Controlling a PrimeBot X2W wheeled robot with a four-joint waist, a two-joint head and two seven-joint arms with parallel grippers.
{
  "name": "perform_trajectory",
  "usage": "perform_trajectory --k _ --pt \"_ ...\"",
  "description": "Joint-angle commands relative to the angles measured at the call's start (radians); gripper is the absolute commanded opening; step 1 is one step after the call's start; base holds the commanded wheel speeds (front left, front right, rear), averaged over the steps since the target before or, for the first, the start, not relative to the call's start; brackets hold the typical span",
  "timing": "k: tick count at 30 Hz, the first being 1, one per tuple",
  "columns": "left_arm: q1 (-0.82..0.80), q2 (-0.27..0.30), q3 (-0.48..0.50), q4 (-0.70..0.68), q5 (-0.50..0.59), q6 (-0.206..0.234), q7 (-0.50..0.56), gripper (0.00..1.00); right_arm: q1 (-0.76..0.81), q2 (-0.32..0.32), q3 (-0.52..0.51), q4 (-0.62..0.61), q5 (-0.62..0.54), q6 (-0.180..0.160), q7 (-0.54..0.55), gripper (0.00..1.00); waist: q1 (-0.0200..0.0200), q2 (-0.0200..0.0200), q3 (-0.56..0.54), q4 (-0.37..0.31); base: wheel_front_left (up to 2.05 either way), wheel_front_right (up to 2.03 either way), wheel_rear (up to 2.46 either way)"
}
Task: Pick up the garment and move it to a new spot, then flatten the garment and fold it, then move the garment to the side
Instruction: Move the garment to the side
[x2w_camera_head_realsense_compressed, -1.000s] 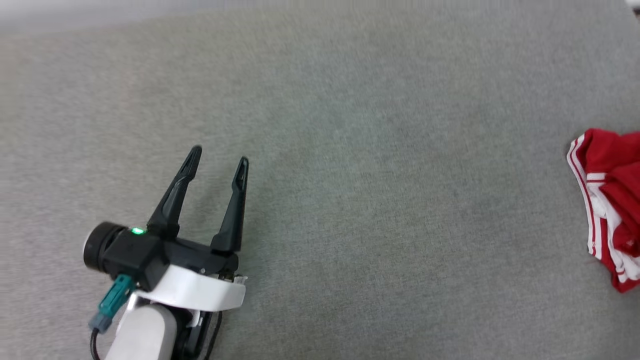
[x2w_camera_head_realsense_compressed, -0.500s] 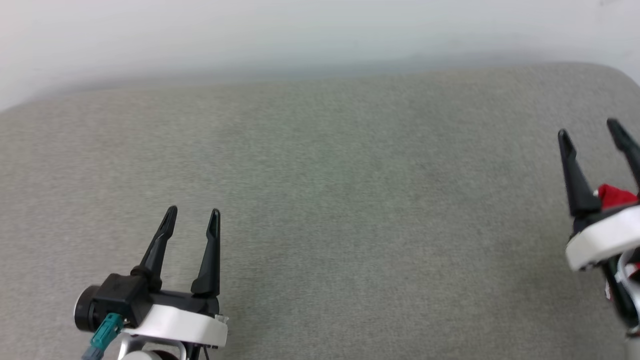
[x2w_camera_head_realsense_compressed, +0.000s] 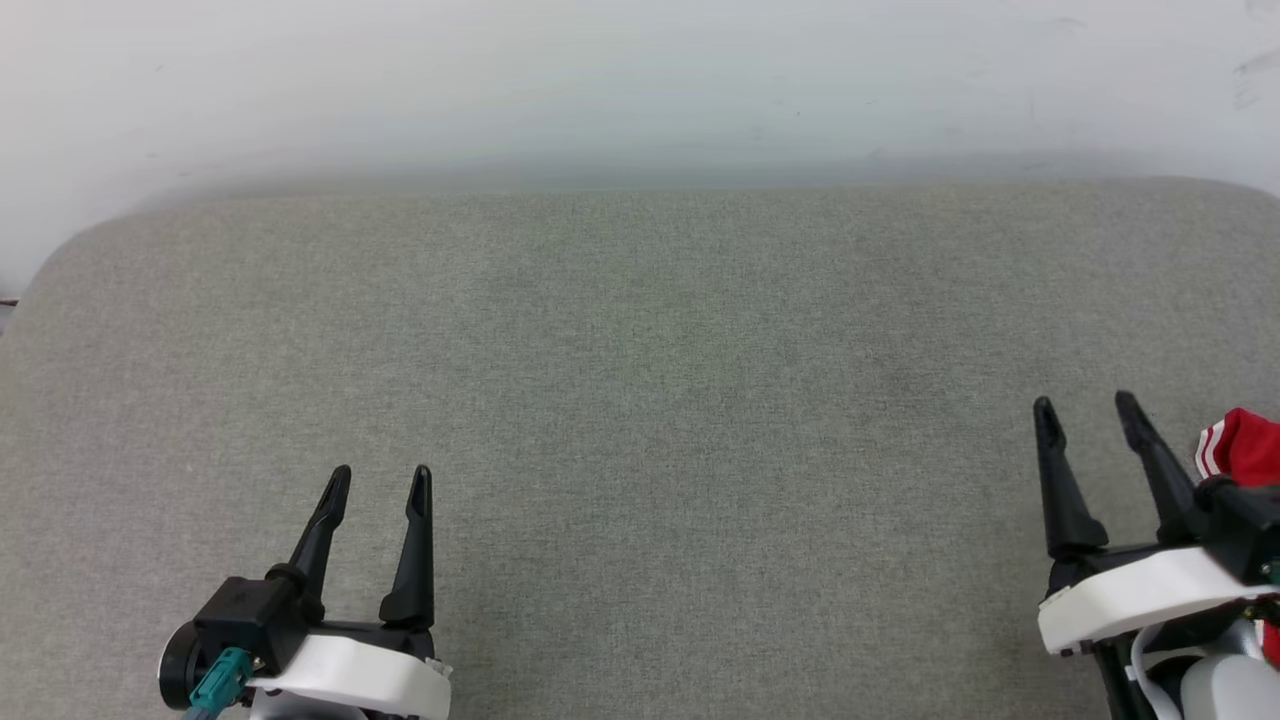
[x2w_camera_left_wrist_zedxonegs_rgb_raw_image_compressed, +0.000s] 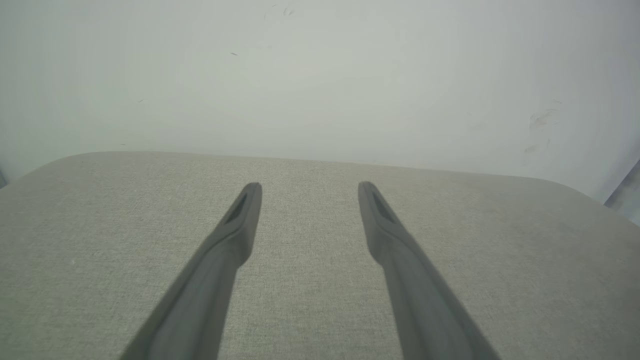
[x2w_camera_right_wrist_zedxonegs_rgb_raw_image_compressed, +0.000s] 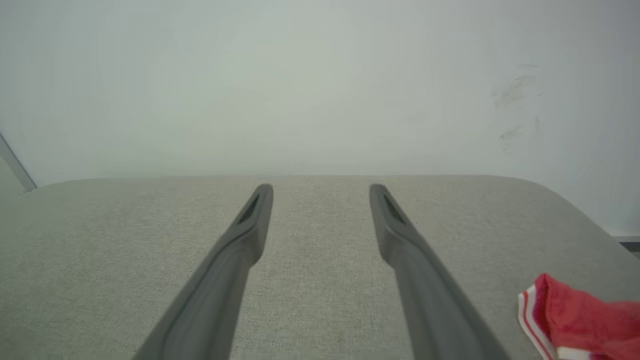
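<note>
My left gripper (x2w_camera_head_realsense_compressed: 382, 472) and right gripper (x2w_camera_head_realsense_compressed: 1084, 402) both stand wide, pointy fingers apart. The crumpled red garment (x2w_camera_head_realsense_compressed: 1245, 448) with white stripes lies just beside my right gripper on the fuzzy grey table (x2w_camera_head_realsense_compressed: 640, 380).

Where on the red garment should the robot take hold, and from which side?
Probably the striped edge of the garment, raised in a bunched fold. Come with the right gripper from above, moving rightward: the cloth lies crumpled just right of its open jaws.

The tabletop (x2w_camera_head_realsense_compressed: 640, 400) wears matt, coarse-woven grey cloth; the garment (x2w_camera_head_realsense_compressed: 1245, 445) is soft red cloth; the fingers (x2w_camera_left_wrist_zedxonegs_rgb_raw_image_compressed: 227, 250), matt dark plastic.
</note>
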Motion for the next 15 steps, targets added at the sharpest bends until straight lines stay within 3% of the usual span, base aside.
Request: perform_trajectory --k 1,15 --pt "0.003 -0.002 0.006 0.006 0.005 -0.007 -0.004 1.00 0.013 0.009 0.005 0.014 0.003 -0.001 -0.018 1.00 0.0002 -0.0001 -0.002 0.000 0.00 0.00 0.00" --pt "-0.002 -0.027 0.037 0.000 0.055 -0.024 -0.005 1.00 -0.024 0.021 0.016 0.077 -0.004 -0.001 -0.058 1.00 0.0002 -0.0001 -0.003 -0.001 0.00 0.00 0.00"
